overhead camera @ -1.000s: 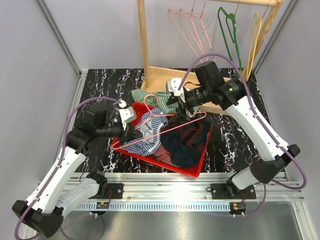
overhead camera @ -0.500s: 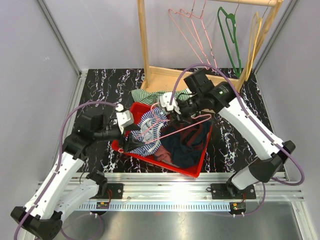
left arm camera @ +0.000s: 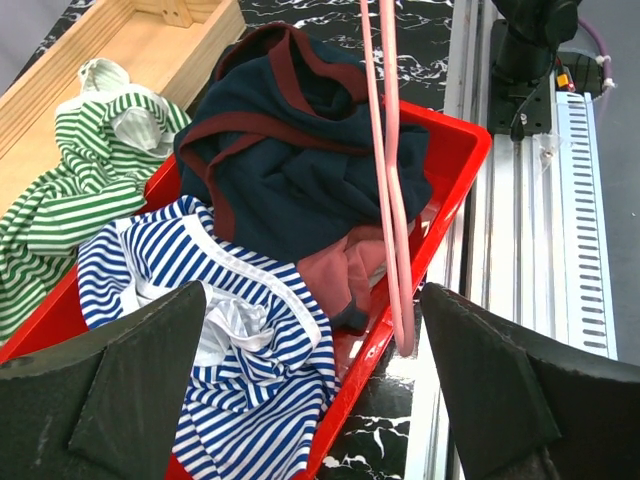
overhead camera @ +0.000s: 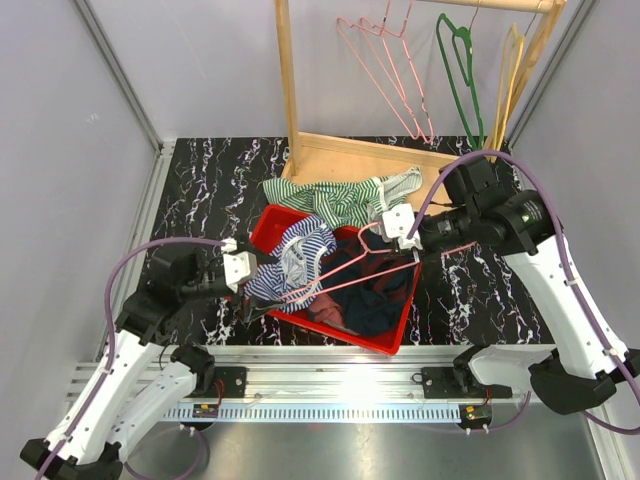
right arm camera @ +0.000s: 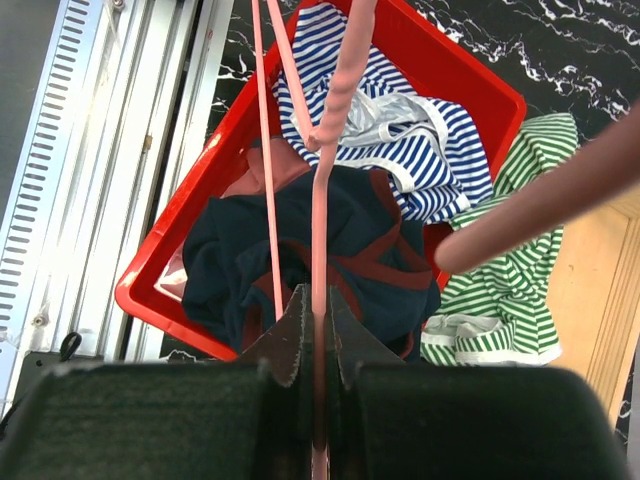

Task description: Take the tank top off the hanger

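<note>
The tank top (left arm camera: 255,380) is blue-and-white striped with pale trim. It lies crumpled in the left end of the red bin (left arm camera: 455,170), its fabric reaching the rim there. The hanger (right arm camera: 318,220) is thin and pink. It slants low across the bin above a navy garment, with one shoulder clamped in the jaws of the right gripper (right arm camera: 317,305). Its far end sits by the bin's near rim, just beside the striped cloth.
</note>
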`<state>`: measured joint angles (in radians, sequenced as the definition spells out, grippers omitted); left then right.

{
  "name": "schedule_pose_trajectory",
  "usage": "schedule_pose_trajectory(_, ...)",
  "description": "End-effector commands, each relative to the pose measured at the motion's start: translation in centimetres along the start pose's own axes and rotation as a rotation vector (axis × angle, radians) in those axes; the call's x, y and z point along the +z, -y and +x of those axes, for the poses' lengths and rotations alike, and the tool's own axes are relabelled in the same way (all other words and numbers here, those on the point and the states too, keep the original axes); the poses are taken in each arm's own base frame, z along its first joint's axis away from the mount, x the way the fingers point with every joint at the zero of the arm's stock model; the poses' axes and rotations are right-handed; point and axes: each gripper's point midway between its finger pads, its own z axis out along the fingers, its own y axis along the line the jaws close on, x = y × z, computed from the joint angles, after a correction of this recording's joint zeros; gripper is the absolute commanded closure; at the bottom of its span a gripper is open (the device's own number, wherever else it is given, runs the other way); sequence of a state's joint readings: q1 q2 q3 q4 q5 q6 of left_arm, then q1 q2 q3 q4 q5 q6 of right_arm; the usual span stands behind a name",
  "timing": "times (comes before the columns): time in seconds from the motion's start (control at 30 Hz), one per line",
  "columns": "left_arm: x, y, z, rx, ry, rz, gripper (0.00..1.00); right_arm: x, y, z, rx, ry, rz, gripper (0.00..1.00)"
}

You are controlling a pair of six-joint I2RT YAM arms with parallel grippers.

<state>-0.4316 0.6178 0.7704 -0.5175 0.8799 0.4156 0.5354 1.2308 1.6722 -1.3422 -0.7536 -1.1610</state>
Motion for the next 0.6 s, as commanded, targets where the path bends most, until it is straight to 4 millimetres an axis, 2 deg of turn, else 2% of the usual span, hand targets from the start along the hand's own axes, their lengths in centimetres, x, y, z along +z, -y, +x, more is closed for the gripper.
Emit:
schedule_pose_trajectory(0.0,0.7,-0.3,-1.5,0.090,0.060,0.050,0.10,-0.2,-0.5,-0.2,0.002,0.027,-0.013,1.00)
schedule_pose_trajectory(0.13,1.4,-0.8,-1.3,0.044,0.039,0.070,0.18,-0.3,-0.5,-0.9,0.002,0.065,-0.021,1.00)
schedule_pose_trajectory(0.3,2.1,-0.5,-1.2,0.014,0.027,0.115,0.29,-0.1,0.9,-1.0,0.021,0.079,0.018,1.00)
schedule_pose_trajectory(0.4,2.3,-0.6,-1.3,0.014,0.028,0.113,0.54,0.1,1.2,-1.0,0.032,0.089,0.013,1.00)
schedule_pose_trajectory(0.43,2.3,-0.7,-1.4,0.008,0.030,0.105,0.76,0.3,1.2,-1.0,0.035,0.092,0.009,1.00)
schedule_pose_trajectory(0.5,2.3,-1.1,-1.7,0.015,0.038,0.080,0.97,0.7,1.2,-0.9,0.050,0.099,-0.007,1.00)
schedule_pose_trajectory(0.53,2.1,-1.3,-1.8,0.014,0.039,0.060,1.00,0.8,1.2,-0.8,0.058,0.101,-0.005,1.00)
schedule_pose_trajectory(0.57,2.0,-1.7,-2.1,0.019,0.044,0.036,1.00,1.0,1.5,-0.6,0.062,0.103,0.001,0.89)
